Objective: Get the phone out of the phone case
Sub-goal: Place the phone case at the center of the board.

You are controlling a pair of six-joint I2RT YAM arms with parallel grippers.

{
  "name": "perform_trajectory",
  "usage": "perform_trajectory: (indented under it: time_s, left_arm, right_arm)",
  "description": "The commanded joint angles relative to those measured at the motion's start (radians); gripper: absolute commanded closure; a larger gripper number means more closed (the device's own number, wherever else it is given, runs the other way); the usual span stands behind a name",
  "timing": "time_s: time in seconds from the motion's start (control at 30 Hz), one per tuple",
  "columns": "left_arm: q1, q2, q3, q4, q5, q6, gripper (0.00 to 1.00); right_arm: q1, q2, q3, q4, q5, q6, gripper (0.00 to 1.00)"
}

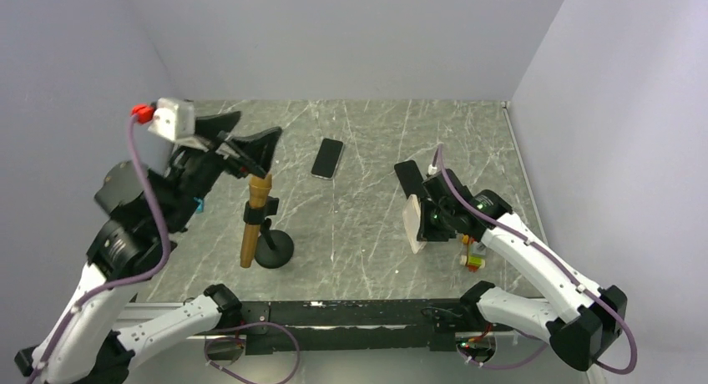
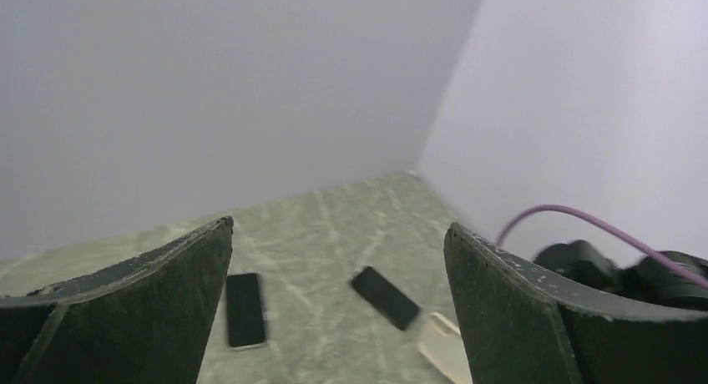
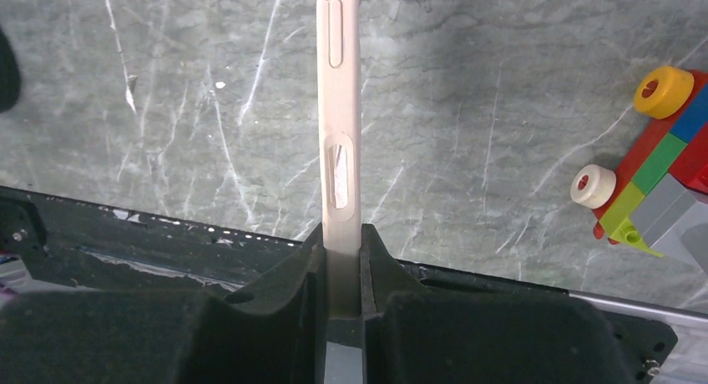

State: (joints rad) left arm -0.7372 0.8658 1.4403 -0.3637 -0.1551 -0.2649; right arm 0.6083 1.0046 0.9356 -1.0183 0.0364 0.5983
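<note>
Right end effector (image 3: 342, 238) clamping beige phone case (image 3: 338, 108), left end effector (image 2: 338, 227) wide open, phone (image 1: 327, 158) lying apart

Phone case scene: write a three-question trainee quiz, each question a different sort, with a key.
1. True or false: a dark phone lies flat on the table, apart from the phone case.
2. Which jaws clamp the phone case? A the left jaws; B the right jaws; C neither.
3. Fill in: the left jaws stand ____ and hold nothing.
Key: 1 true; 2 B; 3 open.
</note>
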Motion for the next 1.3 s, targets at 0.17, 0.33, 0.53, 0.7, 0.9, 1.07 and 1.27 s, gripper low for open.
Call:
perform_trajectory:
  time_s: [0.17, 0.33, 0.53, 0.7, 0.9, 1.07, 1.27]
  left_arm:
    - [0.004, -0.230, -0.269, 0.199, -0.375, 0.346, 0.01]
    - [0.004, -0.349, -0.423, 0.310, -0.412, 0.383, 0.01]
    - [0.004, -0.423, -0.523, 0.386, -0.481, 0.412, 0.01]
    - [0.004, -0.467, -0.582, 0.448, -0.493, 0.446, 0.01]
    - [0.004, -0.492, -0.611, 0.475, -0.488, 0.450, 0.02]
    - [0.006, -0.484, -0.606, 0.462, -0.474, 0.430, 0.02]
    - [0.007, -0.485, -0.614, 0.473, -0.502, 0.435, 0.01]
  right_arm:
    - [0.000, 0.040, -0.045, 0.095, 0.067, 0.044, 1.00]
    - [-0.002, 0.078, -0.096, 0.192, 0.085, 0.047, 1.00]
    - [-0.027, 0.117, -0.153, 0.259, 0.117, 0.024, 1.00]
    - [-0.079, 0.131, -0.184, 0.315, 0.041, 0.001, 0.97]
    - [-0.094, 0.179, -0.178, 0.281, 0.043, 0.024, 0.94]
    - [-0.094, 0.185, -0.154, 0.236, 0.062, 0.033, 0.78]
    - [-0.093, 0.218, -0.085, 0.135, 0.194, 0.052, 0.51]
